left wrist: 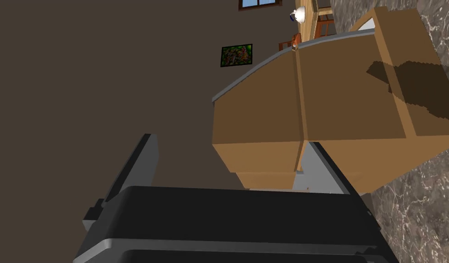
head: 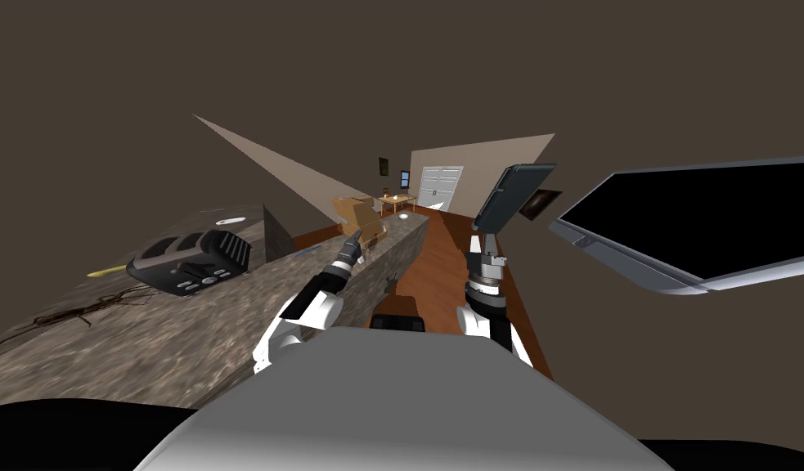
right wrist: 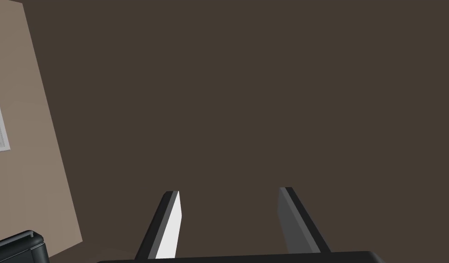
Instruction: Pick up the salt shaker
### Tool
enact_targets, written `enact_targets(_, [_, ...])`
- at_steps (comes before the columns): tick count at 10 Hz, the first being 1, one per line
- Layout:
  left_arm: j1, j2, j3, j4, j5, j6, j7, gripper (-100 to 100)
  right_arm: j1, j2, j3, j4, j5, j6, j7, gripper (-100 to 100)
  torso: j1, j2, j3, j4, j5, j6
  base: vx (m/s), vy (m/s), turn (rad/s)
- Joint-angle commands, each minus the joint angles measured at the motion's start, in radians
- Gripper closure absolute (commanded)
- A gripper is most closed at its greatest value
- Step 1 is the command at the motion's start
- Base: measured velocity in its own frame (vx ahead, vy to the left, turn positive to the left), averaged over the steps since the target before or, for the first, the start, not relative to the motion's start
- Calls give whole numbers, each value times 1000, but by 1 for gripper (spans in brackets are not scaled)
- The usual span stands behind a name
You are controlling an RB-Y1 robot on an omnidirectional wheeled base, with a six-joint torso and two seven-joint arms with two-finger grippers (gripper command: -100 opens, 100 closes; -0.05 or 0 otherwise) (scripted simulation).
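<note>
Marbled counter [head: 146, 343] runs from the robot's left side forward into the room, and most of what matters lies on it. Nearest is a black appliance [head: 191, 262] with buttons, well apart from both arms and, as it seems, not part of the job.

Further along, the left arm stretches low over the counter's edge. The left gripper [left wrist: 229, 139] has its fingers spread wide, with nothing between them. Just ahead of them a brown box [left wrist: 346, 105] lies on the counter. One finger stands just beside the box's near end, though whether it touches cannot be told. The spread fingers suggest an approach, not a grasp.

The shaker itself cannot be made out with certainty. A white oval [head: 228, 221] lies behind the appliance and a white disc [head: 402, 217] at the counter's far end, but both look flat and neither is clear enough to name. Probably the arm reaches this way because the shaker is near or behind the box. If so, the box may hinder the fingers.

The right gripper [right wrist: 229, 190] is lifted high above the floor, with its fingers apart and empty. This is likely to keep it away from the counter and from the grey screen [head: 694, 221] on the robot's right. Farthest off stand a small table [head: 396, 199] and a white door [head: 439, 186].
</note>
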Motion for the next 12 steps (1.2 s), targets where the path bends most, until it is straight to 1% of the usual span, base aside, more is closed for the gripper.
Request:
enact_targets(1, [-3,7,-7,-6,9,50,-13,-100,0,0,0,0,0,0,0,0,0,0,0,0,0,0,34,6,-5])
enact_targets(4, [-9,16,-9,-12,19,133,-24,-100,0,0,0,0,0,0,0,0,0,-1,0,0,0,0,31,1,-2])
enact_targets(5, [-9,16,-9,-12,19,143,-24,-100,0,0,0,0,0,0,0,0,0,0,0,0,0,0,8,-4,1])
enact_targets(6, [-15,27,-10,-17,29,181,-35,-100,0,0,0,0,0,0,0,0,0,1,0,0,0,0,21,-7,0])
enact_targets(7, [-15,27,-10,-17,29,205,-35,-100,0,0,0,0,0,0,0,0,-1,0,0,0,0,0,26,-5,1])
enact_targets(8, [-22,38,-9,-20,39,230,-46,-100,0,0,0,0,0,0,0,0,-1,0,0,0,0,0,39,-2,3])
enact_targets(9, [-22,38,-9,-20,39,258,-46,-100,0,0,0,0,0,0,0,0,0,-1,0,0,0,0,33,-3,1])
enact_targets(10, [-22,38,-9,-20,39,271,-46,-100,0,0,0,0,0,0,0,0,0,-1,0,0,0,0,13,-3,0])
enact_targets(11, [-28,52,-7,-21,49,312,-59,-100,0,0,0,0,0,0,0,0,0,0,0,0,0,0,26,-9,5])
enact_targets(12, [-28,52,-7,-21,49,337,-59,-100,0,0,0,0,0,0,0,0,-1,0,0,0,0,0,32,-10,4])
